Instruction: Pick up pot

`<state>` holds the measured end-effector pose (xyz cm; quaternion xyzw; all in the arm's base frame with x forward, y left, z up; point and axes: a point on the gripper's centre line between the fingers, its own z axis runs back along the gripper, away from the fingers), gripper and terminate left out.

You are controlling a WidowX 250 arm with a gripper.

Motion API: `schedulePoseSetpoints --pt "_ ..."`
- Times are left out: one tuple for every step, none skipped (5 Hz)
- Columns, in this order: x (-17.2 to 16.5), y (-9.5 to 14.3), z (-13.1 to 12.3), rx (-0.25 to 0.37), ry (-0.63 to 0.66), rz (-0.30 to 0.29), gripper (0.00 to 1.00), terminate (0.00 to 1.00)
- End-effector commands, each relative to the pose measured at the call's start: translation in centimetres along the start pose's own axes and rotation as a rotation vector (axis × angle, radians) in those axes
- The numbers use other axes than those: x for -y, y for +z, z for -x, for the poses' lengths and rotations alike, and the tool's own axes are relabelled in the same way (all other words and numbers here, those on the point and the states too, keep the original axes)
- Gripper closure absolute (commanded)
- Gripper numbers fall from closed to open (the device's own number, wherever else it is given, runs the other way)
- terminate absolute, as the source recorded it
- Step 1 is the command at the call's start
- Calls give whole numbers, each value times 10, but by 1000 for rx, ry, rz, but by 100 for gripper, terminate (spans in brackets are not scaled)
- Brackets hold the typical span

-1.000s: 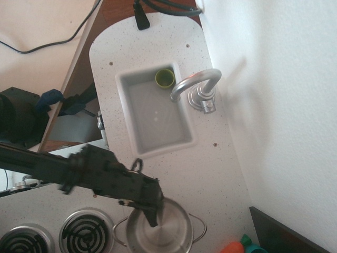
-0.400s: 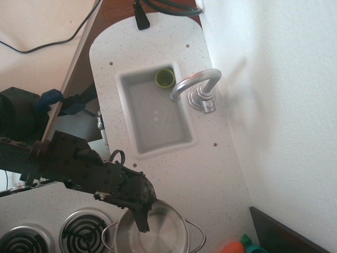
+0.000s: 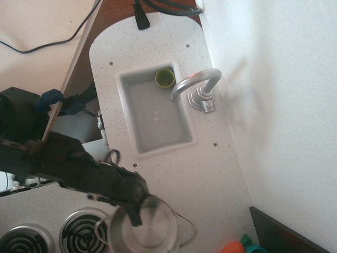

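Note:
The pot (image 3: 150,232) is a round shiny steel pot with thin wire loop handles, at the bottom edge of the view next to the stove burners. My gripper (image 3: 135,215) comes in from the left on a black arm and is shut on the pot's far-left rim, with one finger inside the pot. The pot looks blurred and slightly tilted, and its right handle (image 3: 188,227) stands out over the counter. A small green cup (image 3: 165,78) sits in the sink's far corner, well away from the gripper.
A white sink (image 3: 158,142) with a silver faucet (image 3: 196,88) is set in the speckled counter. Two coil burners (image 3: 83,231) lie at the bottom left. Orange and teal objects (image 3: 241,246) sit at the bottom right. A white wall runs along the right.
The gripper and the pot have shifted left together toward the burners. The pot now looks blurred and a little closer to the camera.

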<state>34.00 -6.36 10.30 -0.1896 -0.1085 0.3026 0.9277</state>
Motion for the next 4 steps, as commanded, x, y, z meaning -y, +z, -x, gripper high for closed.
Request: schedulePoseSetpoints --pt "-3 50 -1 165 43 108 0 0" --pt "-1 48 1 164 45 111 0 0" --pt "0 44 -1 154 48 93 0 0" --pt "1 43 -5 141 56 94 0 100"
